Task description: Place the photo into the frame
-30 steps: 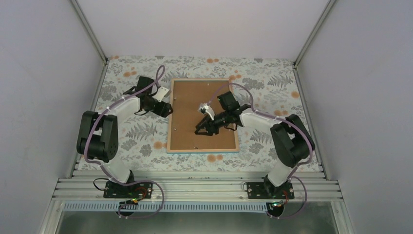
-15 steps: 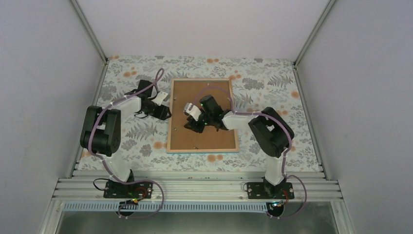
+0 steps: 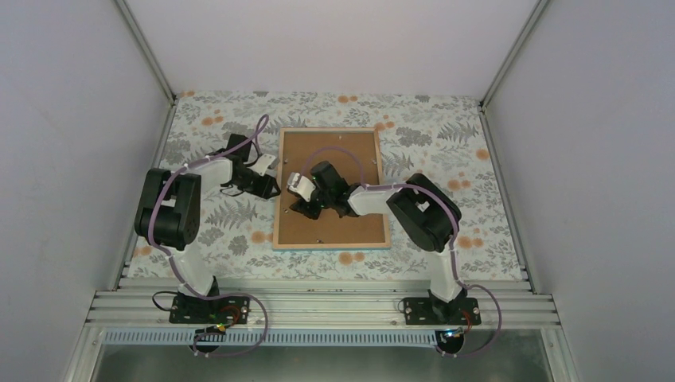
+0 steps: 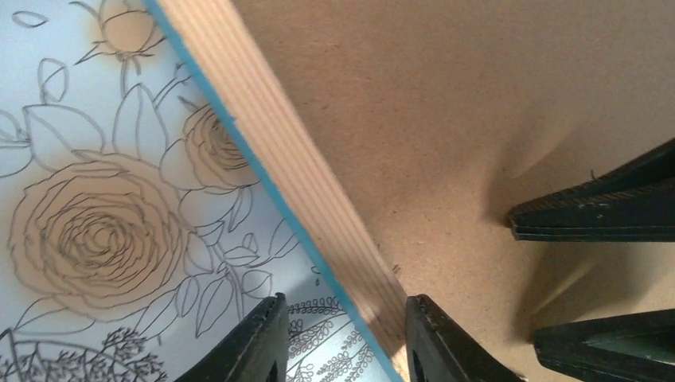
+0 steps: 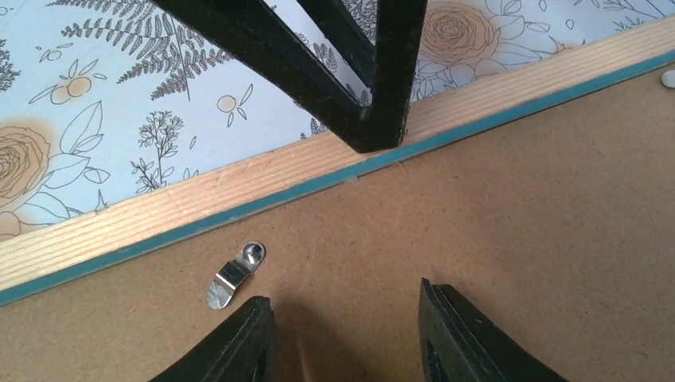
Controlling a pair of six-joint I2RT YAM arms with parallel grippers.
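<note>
Worktop risk: the frame (image 3: 330, 245) lies face down and flat on the floral worktop (image 3: 231, 223). It could skid if 1 tool shoves the rail sideways.
Left tool risk: the left tool (image 4: 346, 314) is closing, with its 2 fingers straddling the frame's left wooden rail. 1 finger touches the wood and the other stands apart from the teal edge. A pinch this shallow could slip off if the rail is lifted.
Right tool risk: the right tool (image 5: 344, 296) hangs released over the bare backing board (image 3: 342, 231), grasping nothing, just inside that same rail. The 2 tools are near each other, so a small drift could knock their fingers together.
Clip risk: the metal clip (image 5: 235, 274) lies on the board just beside the right tool. A missed reach would likely scrape the board and leave the clip unturned.
Photo: not in view. I cannot tell whether it sits under the board, so the back could be worked with no print inside.
Arms: 2.
Tools: 2, the left closing and the right released.
Frames: 1.
Backing boards: 1.
Clips seen clearly: 1, in the right wrist view.
Photos in view: 0.
</note>
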